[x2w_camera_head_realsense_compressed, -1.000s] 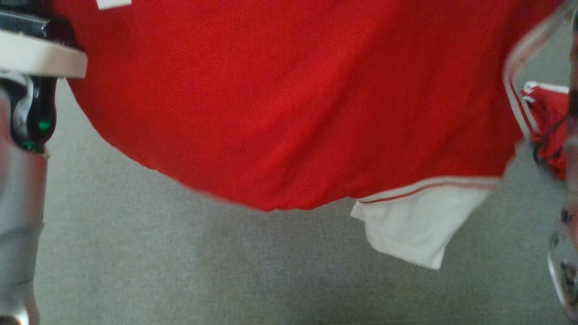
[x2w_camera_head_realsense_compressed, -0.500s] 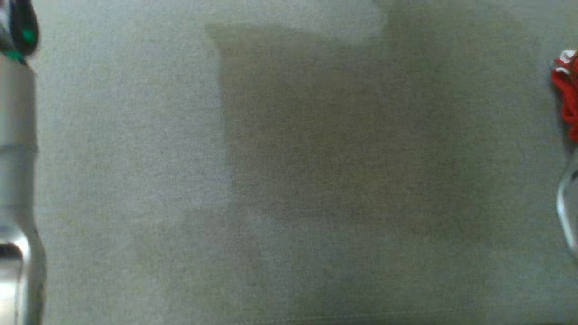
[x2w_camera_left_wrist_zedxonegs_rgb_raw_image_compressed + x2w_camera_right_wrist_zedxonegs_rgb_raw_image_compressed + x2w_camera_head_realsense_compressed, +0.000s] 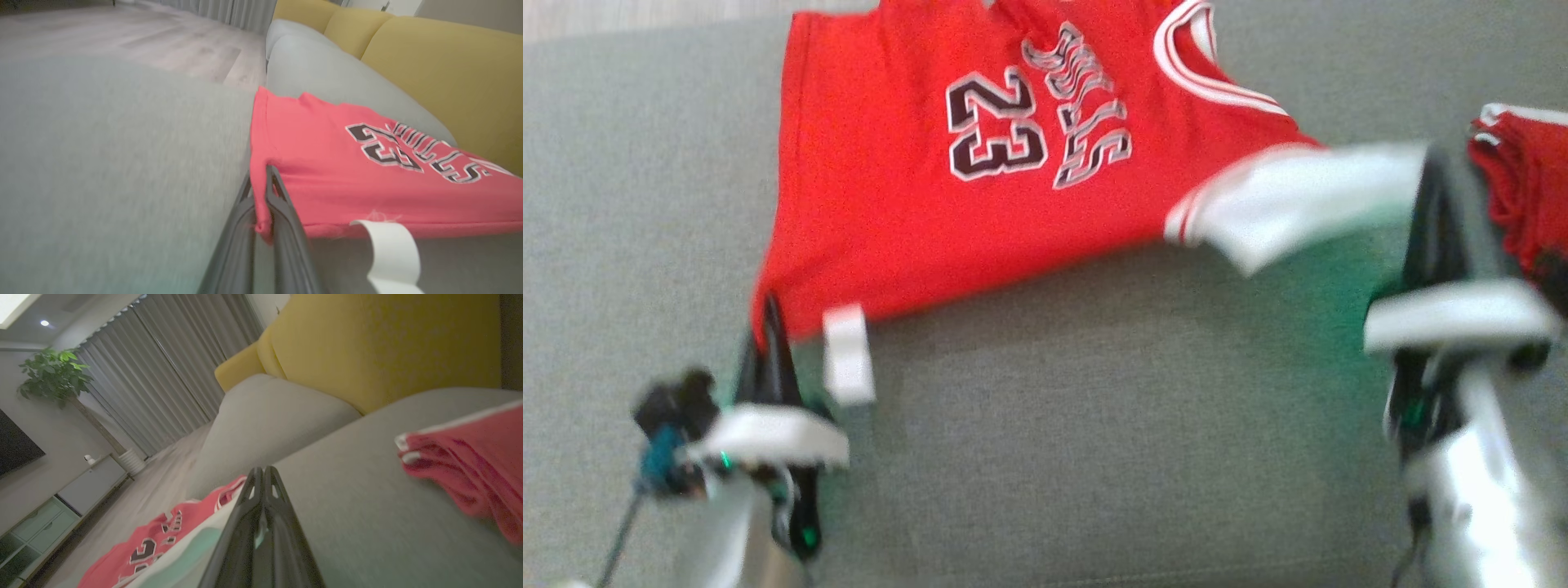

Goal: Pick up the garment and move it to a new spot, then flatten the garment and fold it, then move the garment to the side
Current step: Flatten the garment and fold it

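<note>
Lying print-side up on the grey sofa cushion (image 3: 1094,425), the garment (image 3: 915,188) is spread just beyond the fingertips of both end effectors; its long axis, hem to collar, is laid crosswise, from the left end effector (image 3: 768,318) toward the right end effector (image 3: 1432,163); the hem is turned to the left one's side and the neck opening to the right one's side. The left end effector is seen clamped on the near hem corner, red cloth being pinched between its fingers, with the small white tag (image 3: 848,355) hanging just beside them; the right end effector's fingers are pressed together, apparently on the blurred white sleeve, though that grip cannot be confirmed. The near side edge is thus strung between the two end effectors, sagging a little. A bunched red cloth (image 3: 1519,204) is noted just beyond the right end effector. Flattening is judged to be in hand; the coming move is judged to depend on this edge being drawn straight before release.
</note>
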